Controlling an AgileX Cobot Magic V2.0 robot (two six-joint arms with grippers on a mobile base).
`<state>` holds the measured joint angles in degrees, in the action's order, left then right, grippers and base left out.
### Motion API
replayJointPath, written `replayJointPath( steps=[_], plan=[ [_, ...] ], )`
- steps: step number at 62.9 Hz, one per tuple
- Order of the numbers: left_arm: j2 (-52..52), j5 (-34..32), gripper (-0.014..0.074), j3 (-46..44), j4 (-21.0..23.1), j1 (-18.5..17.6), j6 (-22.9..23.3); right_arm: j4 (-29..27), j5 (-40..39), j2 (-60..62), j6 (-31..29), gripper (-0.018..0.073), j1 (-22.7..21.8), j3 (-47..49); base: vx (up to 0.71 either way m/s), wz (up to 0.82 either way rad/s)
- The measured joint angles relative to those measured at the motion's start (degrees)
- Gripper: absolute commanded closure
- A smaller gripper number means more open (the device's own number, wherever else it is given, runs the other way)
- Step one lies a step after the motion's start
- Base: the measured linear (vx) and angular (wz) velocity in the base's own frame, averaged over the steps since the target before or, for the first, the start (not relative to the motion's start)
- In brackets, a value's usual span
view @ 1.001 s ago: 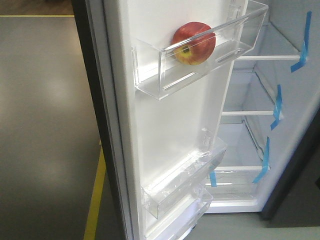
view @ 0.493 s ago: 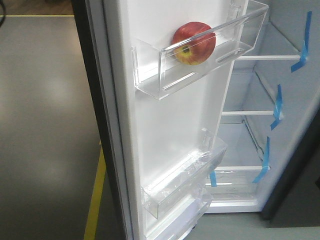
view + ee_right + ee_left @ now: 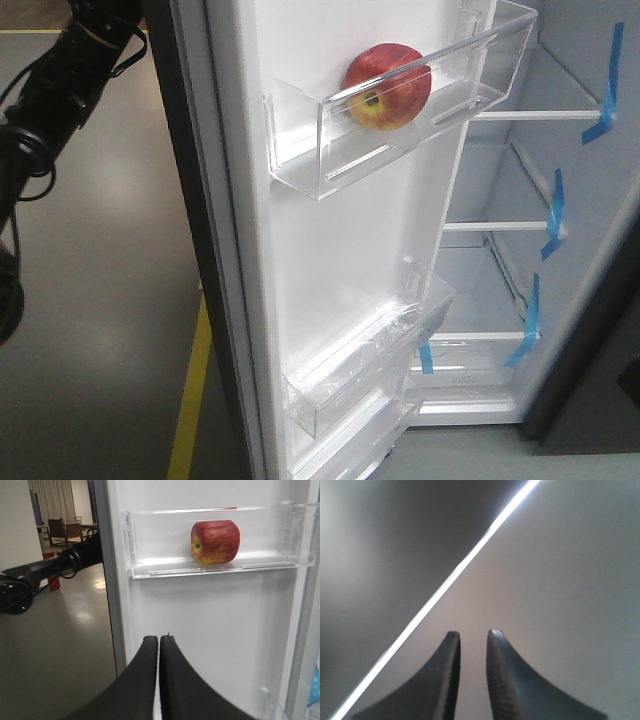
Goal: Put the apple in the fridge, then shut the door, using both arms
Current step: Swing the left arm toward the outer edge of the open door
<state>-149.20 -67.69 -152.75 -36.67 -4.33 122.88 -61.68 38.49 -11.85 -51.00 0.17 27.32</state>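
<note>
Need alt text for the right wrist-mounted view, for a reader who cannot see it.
A red-and-yellow apple sits in a clear bin on the white inside of the open fridge door. The right end effector, shut and empty, points at the door below the bin. At left, the black left arm extends beside the door's edge.

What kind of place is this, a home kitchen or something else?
Probably a lab or test hall: a polished grey floor with a yellow painted line, and blue tape strips on the white fridge shelves.
</note>
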Motion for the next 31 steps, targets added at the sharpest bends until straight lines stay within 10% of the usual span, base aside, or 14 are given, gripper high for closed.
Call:
replayJointPath(
  steps=[7, 31],
  plan=[
    [-7.91, -2.22, 0.0606, -13.82, 4.42, -1.19, 0.0, -0.01, 0.17, 0.0, 0.0, 0.0563, 0.0, 0.0, 0.0, 0.0],
    [-8.97, -2.21, 0.0605, -15.46, 1.77, -1.8, 0.0, 0.06, 0.24, 0.0, 0.0, 0.0563, 0.0, 0.0, 0.0, 0.0]
  ],
)
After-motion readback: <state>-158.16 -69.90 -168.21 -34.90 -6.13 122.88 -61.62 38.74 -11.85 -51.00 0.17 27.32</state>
